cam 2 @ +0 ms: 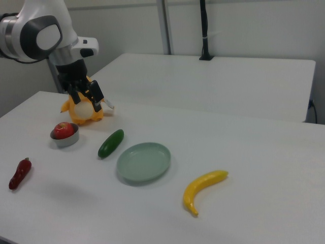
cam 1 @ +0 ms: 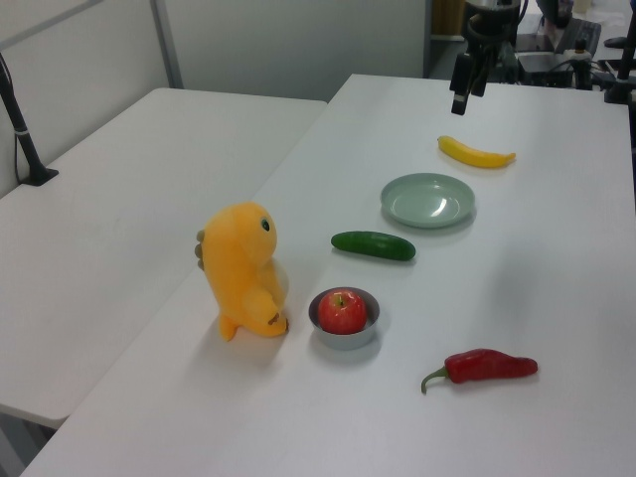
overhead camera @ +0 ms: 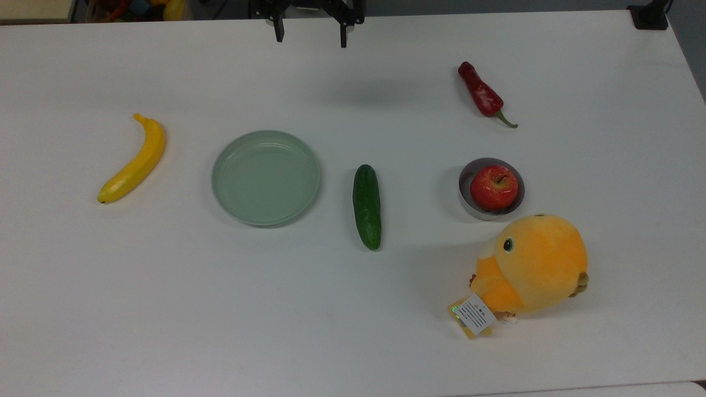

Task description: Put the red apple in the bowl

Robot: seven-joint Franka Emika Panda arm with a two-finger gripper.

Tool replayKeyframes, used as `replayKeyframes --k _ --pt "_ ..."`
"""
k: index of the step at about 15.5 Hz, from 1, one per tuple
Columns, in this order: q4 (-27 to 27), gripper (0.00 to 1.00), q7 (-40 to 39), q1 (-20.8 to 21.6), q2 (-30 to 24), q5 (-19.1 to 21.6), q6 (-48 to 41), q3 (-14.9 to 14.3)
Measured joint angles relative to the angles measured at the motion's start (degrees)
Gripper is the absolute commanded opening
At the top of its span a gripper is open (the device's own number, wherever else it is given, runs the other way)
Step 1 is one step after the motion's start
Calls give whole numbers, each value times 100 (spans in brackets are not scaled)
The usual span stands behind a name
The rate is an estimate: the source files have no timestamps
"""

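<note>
Top view: the black two-finger pincer (overhead camera: 310, 37) hangs at the far edge of the white table (overhead camera: 353, 309), fingers spread apart with nothing between them. Well away from the pincer, toward the top view's lower right, the round glossy red apple (overhead camera: 494, 187) with its short brown stem sits inside the small straight-sided grey bowl (overhead camera: 466, 176), nearly filling it. Just beyond the bowl from the pincer sits a plump orange plush toy (overhead camera: 532, 264) with a paper tag, close beside the bowl's rim. A long wrinkled red chili pepper (overhead camera: 481, 95) lies to the pincer's right in the top view, nearer than the bowl. Below the pincer in the top view lie a dark green cucumber (overhead camera: 367, 206) and a wide shallow pale green plate (overhead camera: 266, 177), side by side and apart. A curved yellow banana (overhead camera: 134, 160) lies farther off to the top view's left. In the left view the pincer (cam 1: 464, 87) is raised above the table near the banana (cam 1: 477, 153).
</note>
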Motion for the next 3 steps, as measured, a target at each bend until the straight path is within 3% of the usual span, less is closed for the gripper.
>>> replayKeyframes --k 3 --pt "3 100 -48 15 -2 2 0 -7"
